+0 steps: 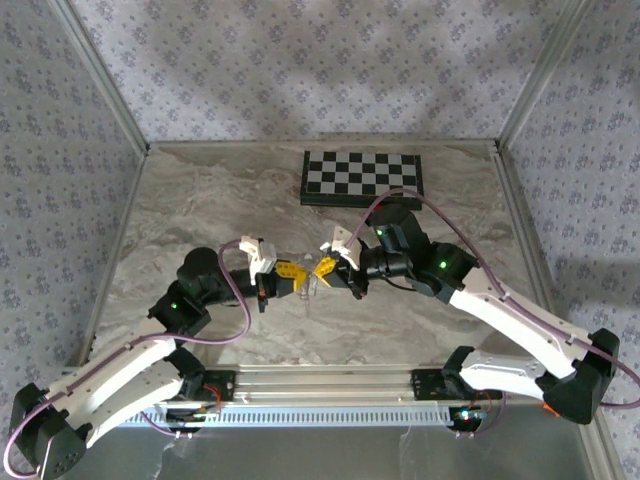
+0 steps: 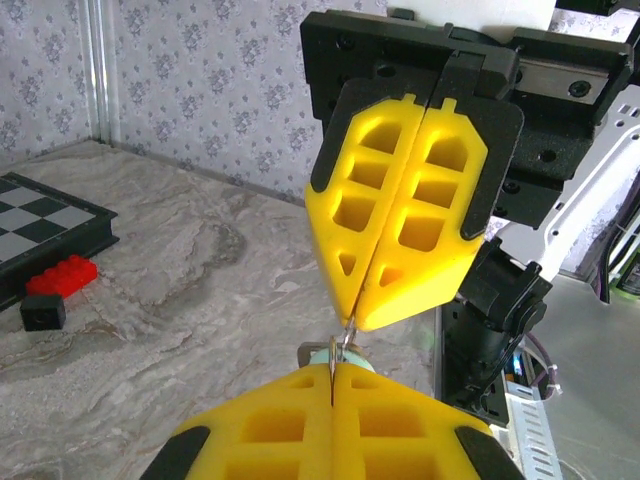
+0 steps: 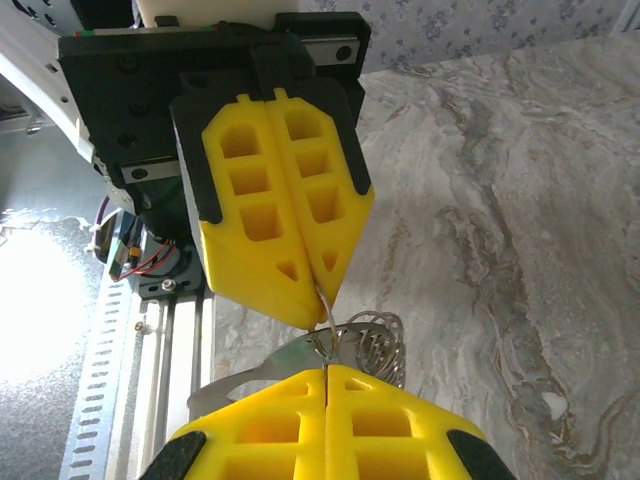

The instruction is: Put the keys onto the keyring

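Both pincers fully closed, tip to tip above the table (image 1: 200,200). Left gripper (image 2: 332,385) and right gripper (image 2: 355,318) each nip the keyring (image 3: 378,342), its thin strand running between them. Key (image 2: 360,356) sits just beneath that junction; I judge neither arm nearer.

Yellow fingers (image 3: 290,392) of the right gripper (image 3: 327,372) hide part of the key (image 3: 250,380) and keyring (image 3: 378,340). From above both are too small to tell. The left wrist view's edge crops the checkerboard (image 2: 40,225).

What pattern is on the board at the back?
Black-and-white checks; the board shows best in the top external view.
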Controlling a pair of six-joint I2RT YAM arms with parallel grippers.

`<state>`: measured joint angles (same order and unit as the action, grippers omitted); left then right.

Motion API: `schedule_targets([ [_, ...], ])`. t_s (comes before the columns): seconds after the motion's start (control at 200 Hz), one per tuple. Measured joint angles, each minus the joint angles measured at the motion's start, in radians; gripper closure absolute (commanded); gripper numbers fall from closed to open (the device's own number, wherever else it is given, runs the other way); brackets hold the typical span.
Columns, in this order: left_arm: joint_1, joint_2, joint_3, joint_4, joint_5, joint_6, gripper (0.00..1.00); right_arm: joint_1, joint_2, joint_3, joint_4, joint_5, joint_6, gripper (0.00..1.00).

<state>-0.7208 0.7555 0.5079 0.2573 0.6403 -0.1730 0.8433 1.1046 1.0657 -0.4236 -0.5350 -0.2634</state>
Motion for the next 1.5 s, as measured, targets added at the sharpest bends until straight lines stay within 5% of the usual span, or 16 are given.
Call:
schedule_targets([
  [1.499,-0.009,0.0,0.0,-0.022,0.002,0.019,1.0,0.002,0.018,0.037,-0.048,-0.003,0.011,1.0],
])
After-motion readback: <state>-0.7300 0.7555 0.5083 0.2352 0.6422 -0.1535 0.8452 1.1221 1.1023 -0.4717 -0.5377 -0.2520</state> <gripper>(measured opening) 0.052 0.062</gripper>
